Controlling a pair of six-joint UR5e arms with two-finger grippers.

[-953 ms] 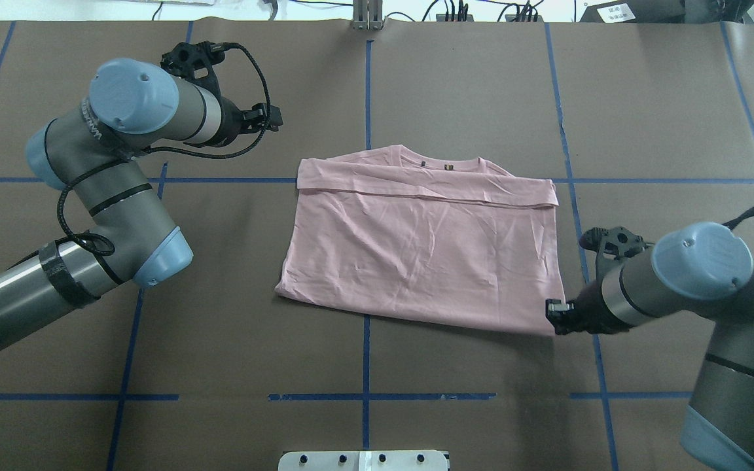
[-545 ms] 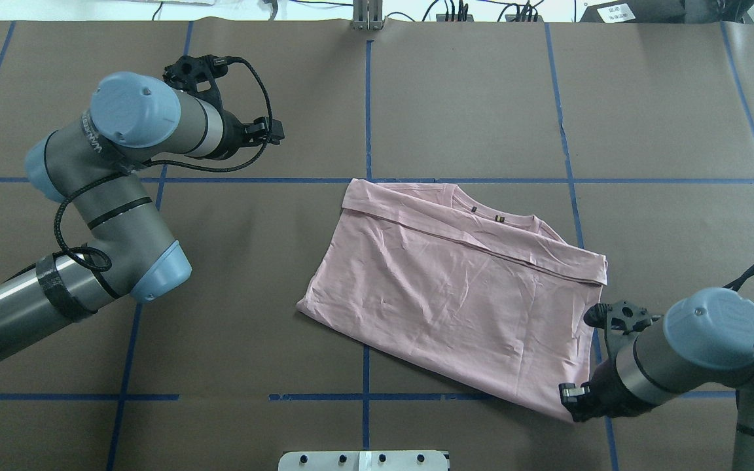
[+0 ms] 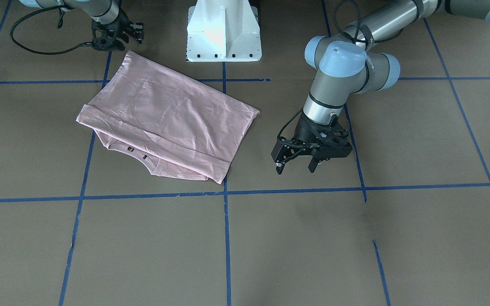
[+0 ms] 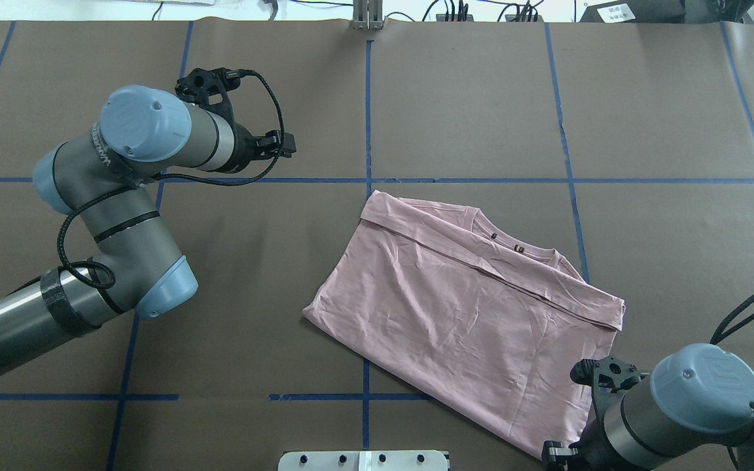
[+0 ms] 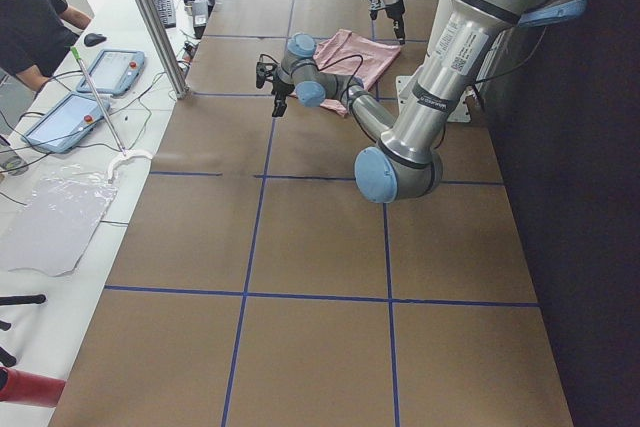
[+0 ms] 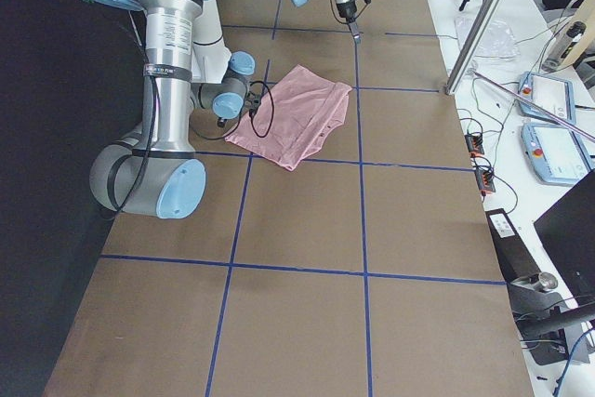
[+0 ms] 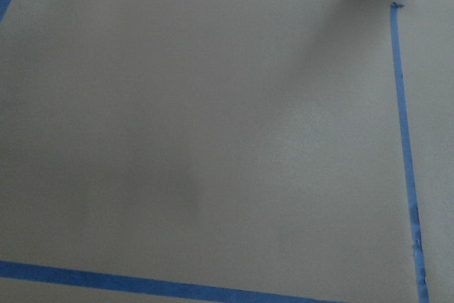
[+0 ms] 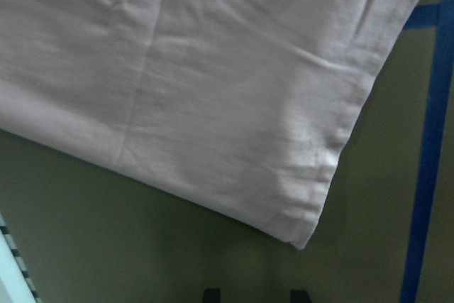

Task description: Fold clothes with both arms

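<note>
The pale pink T-shirt [image 4: 468, 314] lies folded and askew on the brown table, plain side up, with its collar [image 4: 514, 252] peeking out at the far edge. It also shows in the front view [image 3: 164, 114] and in the right wrist view [image 8: 213, 90]. My right gripper [image 4: 552, 453] sits low at the shirt's near right corner. In its wrist view the fingertips [image 8: 211, 293] stand apart just short of that corner [image 8: 301, 239], holding nothing. My left gripper [image 3: 296, 166] is open and empty, hovering over bare table to the left of the shirt [image 4: 288, 144].
The white pedestal base [image 3: 223, 29] stands at the near table edge, beside the shirt's near corner. Blue tape lines [image 4: 367, 98] grid the brown table cover. An operator [image 5: 30, 17] and tablets [image 5: 105, 72] are beyond the far edge.
My right gripper has pulled the shirt's near right corner toward the robot, so the shirt slid nearer and turned askew. My left gripper has drifted slightly toward the middle.
</note>
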